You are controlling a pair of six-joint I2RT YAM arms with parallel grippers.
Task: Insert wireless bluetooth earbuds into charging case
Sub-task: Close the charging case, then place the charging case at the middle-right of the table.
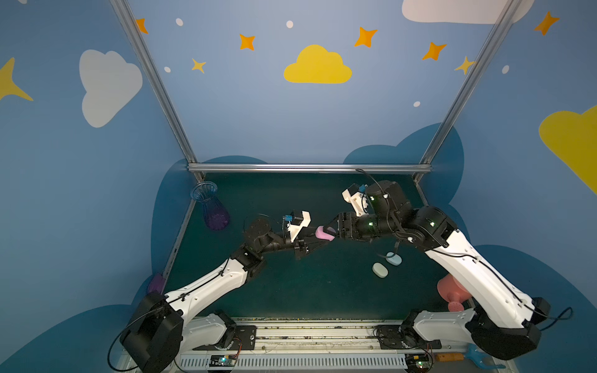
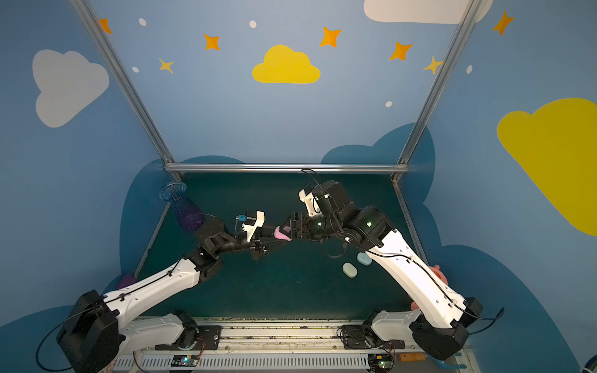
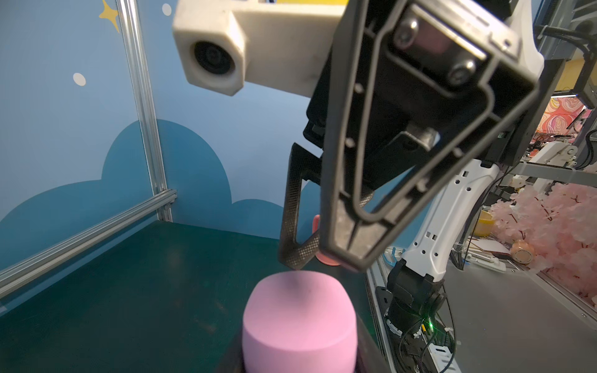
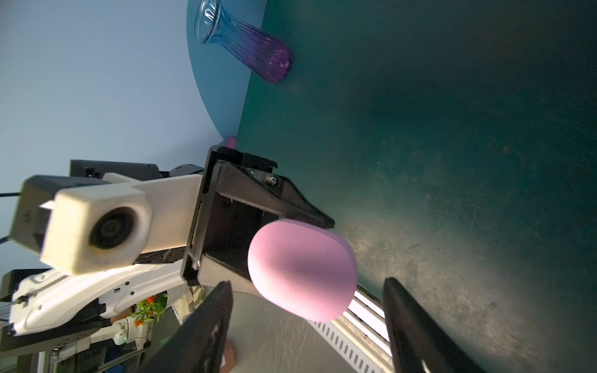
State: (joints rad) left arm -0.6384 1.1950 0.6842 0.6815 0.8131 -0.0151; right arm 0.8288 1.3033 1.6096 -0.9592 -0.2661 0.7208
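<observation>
Left gripper (image 1: pixel 316 239) was clamped on the pink charging case (image 1: pixel 324 233), holding it above the table (image 1: pixel 290 290) near its centre. Right gripper (image 3: pixel 323 260), reaching in from 3 o'clock, had its jaws spread either side of the case's free end. At about 4 o'clock from it, a pale green case (image 1: pixel 380 270) and a pale blue case (image 1: pixel 394 259) lay just beside each other.

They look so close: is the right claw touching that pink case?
Apart. The right wrist view shows the right gripper open around the pink case, with a visible gap on each side.
</observation>
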